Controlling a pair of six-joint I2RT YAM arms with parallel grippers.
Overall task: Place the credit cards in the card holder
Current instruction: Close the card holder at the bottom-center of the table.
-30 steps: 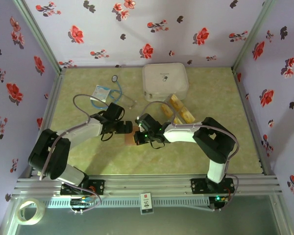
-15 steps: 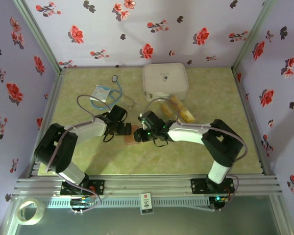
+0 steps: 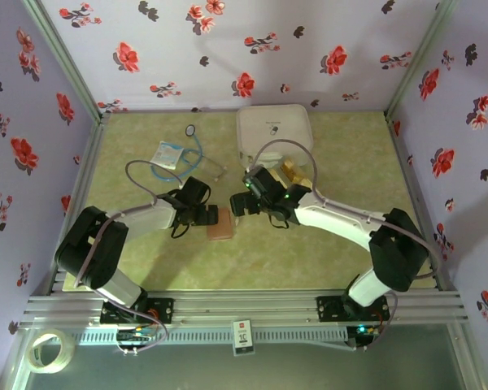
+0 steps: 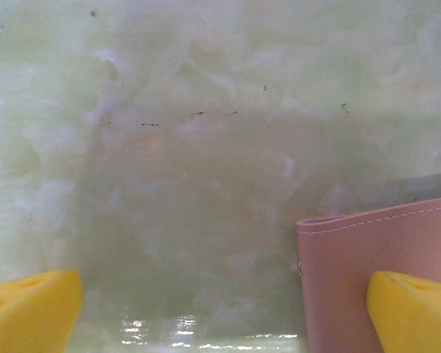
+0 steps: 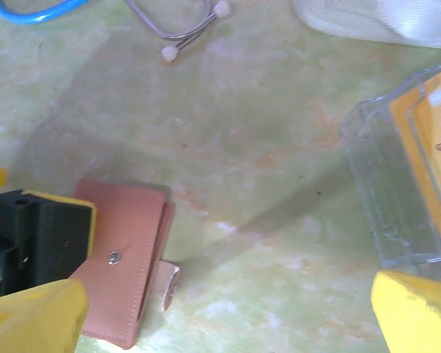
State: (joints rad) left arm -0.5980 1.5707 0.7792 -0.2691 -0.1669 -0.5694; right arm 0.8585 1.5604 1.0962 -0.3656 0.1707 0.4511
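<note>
Right wrist cam first: the right pincer [image 5: 228, 309] is spread wide with nothing between its yellow tips, hanging over bare bench [image 5: 264, 147]. Just off its left tip lies the card holder [image 5: 125, 272], flat and apparently folded shut, snap button facing up and a little flap poking out of one side. The clear tray [image 5: 367, 184] with the credit cards [image 5: 426, 140] is off its other tip, so it's parked between the two things it needs.

The left pincer [image 4: 224, 294] is spread too and not pinching anything. Its own cam has one corner of the holder under one finger and plain bench under the other. I can't tell if that finger is actually pressing down or just hovering.

What I'd worry about:
- The holder looks closed. If nobody pops it open, a card just gets shoved against leather.
- The left side only covers a corner. On a bench this glossy the holder could spin or skate away once a card pushes on it.
- The cards lie flat inside a walled tray. A fingertip could hit the wall and drag the whole tray, or scoop up two cards at once.
- The two pincers sit close together around the holder, so a bump looks pretty easy.

The stethoscope [image 5: 184, 29] and white case [image 5: 382, 18] sit further back, well apart from the holder.
</note>
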